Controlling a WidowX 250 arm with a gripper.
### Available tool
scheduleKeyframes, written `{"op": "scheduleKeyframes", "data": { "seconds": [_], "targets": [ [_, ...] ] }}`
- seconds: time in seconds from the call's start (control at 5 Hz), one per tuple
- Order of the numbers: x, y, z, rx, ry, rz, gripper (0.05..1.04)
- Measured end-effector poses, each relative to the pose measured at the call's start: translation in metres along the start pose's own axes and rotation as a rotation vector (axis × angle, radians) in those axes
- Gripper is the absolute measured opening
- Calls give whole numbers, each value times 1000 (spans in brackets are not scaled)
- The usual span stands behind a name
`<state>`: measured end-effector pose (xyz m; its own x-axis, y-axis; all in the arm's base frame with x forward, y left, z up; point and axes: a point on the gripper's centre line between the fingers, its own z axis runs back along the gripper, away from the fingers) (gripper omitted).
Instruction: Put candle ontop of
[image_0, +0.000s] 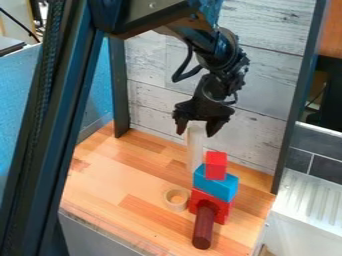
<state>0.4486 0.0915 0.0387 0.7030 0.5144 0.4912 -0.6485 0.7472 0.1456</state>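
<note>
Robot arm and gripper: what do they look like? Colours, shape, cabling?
Arm: black, thick angular link up top with a small pale round fastener, then a narrower, knobbly wrist section. A black cable loops out at its side. Gripper: black too, flared body, two jaws, each tapering downward. Can't make out any markings.

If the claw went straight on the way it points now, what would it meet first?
Probably the pale upright cylinder: the open claw points down, and the cylinder's top shows between its fingertips. Depth is unclear, so it could pass in front or behind.
</note>
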Motion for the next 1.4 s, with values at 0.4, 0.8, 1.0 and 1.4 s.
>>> {"op": "scheduleKeyframes", "data": {
  "seconds": [0.4, 0.8, 1.0, 1.4],
  "targets": [
    [0, 3, 10, -105, 204, 10, 526],
    [32, 15, 50, -237, 367, 107, 526],
    [40, 22, 81, -259, 304, 82, 526],
    [18, 28, 149, -340, 212, -56, 526]
  ]
}}
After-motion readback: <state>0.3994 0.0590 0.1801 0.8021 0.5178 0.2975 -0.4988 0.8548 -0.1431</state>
